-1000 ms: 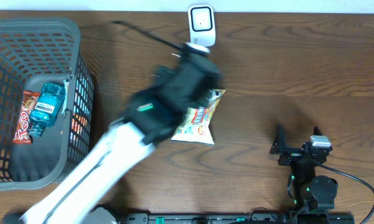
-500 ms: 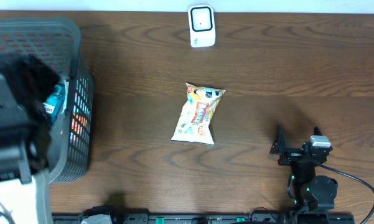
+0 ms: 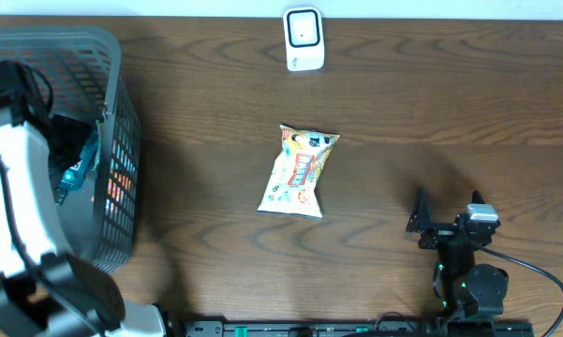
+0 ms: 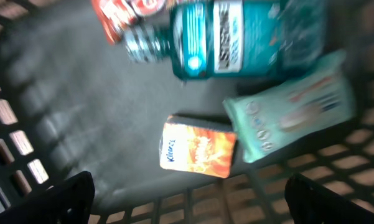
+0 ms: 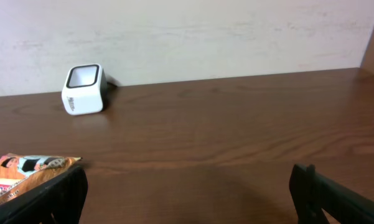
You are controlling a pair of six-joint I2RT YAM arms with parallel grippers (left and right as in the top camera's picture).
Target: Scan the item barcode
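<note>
Wide open at the left gripper (image 4: 188, 196), nothing between the fingers (image 4: 71, 199), down inside the grey basket (image 3: 122, 178) (blurred in the wrist view, though legible enough). Closest ahead of it, almost centred between the two fingers, an orange tissue pack (image 4: 198, 146) flat on the basket floor. Just beyond and toward the right-hand finger, a pale green wipes pack (image 4: 289, 109), its corner touching the tissue pack. Farther ahead again, a teal mouthwash bottle (image 4: 249, 37) on its side, against the far edge of the wipes pack, cap toward the left-hand finger. Beside that cap, farthest from the gripper, a red snack wrapper (image 4: 127, 11), only partly in view. Fingers apart from all four.

Equally wide at the right gripper (image 5: 187, 193), empty too, well above the wooden table (image 5: 236, 137) near its front edge. Ahead of it and off to the left-finger side, near, the snack bag (image 5: 25, 171), flat on the wood, well apart from the basket and from the left gripper. Much farther ahead on the same side, close to the back wall, the white scanner (image 5: 84, 90), upright, dark window on its upper face. From above, snack bag between scanner and front edge, printed face up. Barcode on the bag: impossible to tell from any view.
</note>
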